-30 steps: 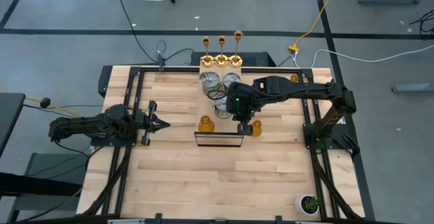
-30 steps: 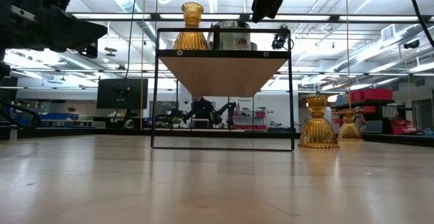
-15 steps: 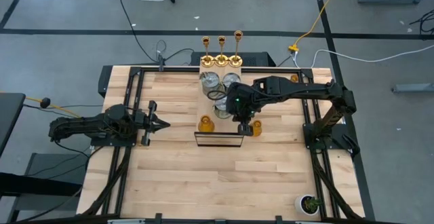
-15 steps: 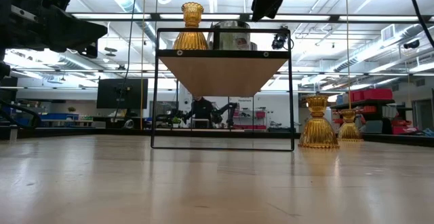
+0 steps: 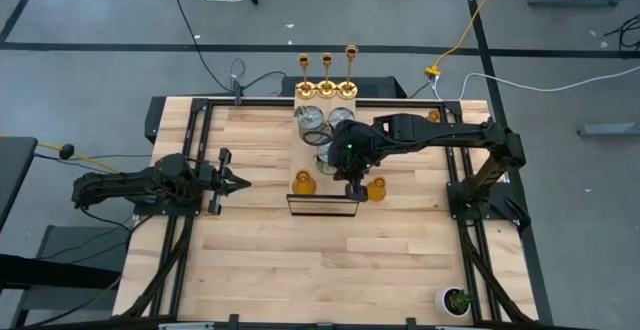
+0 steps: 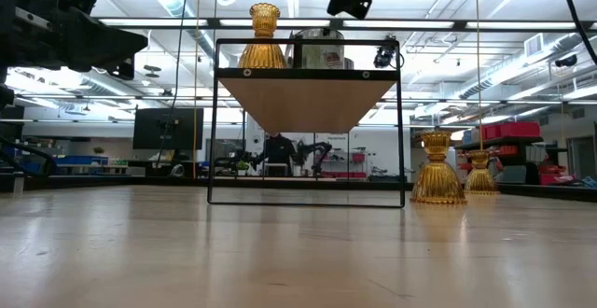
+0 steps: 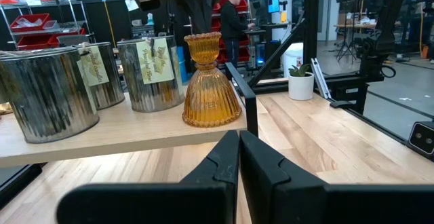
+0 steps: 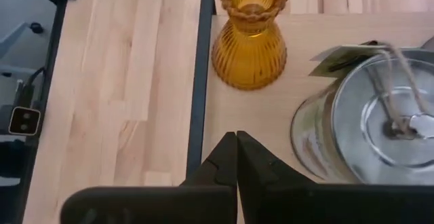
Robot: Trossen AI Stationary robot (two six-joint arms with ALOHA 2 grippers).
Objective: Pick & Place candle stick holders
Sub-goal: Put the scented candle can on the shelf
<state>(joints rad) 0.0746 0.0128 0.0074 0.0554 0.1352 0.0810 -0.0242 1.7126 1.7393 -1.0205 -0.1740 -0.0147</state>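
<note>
A black-framed wooden shelf (image 5: pixel 322 206) stands mid-table. On its top are one amber holder (image 8: pixel 249 34), at the near left corner, and three silver cans (image 7: pixel 41 91). Two more amber holders (image 6: pixel 438 168) rest on their bases on the table right of the shelf. Three gold candlesticks (image 5: pixel 327 70) stand at the shelf's far end. My right gripper (image 8: pixel 236 149) hovers shut above the shelf top, slanting down toward the amber holder, touching nothing. My left gripper (image 7: pixel 239 149) waits shut and level near the table's left edge, pointing at the shelf.
A small green potted plant (image 5: pixel 458 300) stands at the near right corner. Black rails (image 5: pixel 190 160) run along the table's sides. Bare wood lies between my left gripper and the shelf, and on the table's near half.
My right gripper has tipped a little, its fingertips swinging toward the table's left, toward the amber holder on the shelf. It stays shut and holds nothing. No object has moved.
</note>
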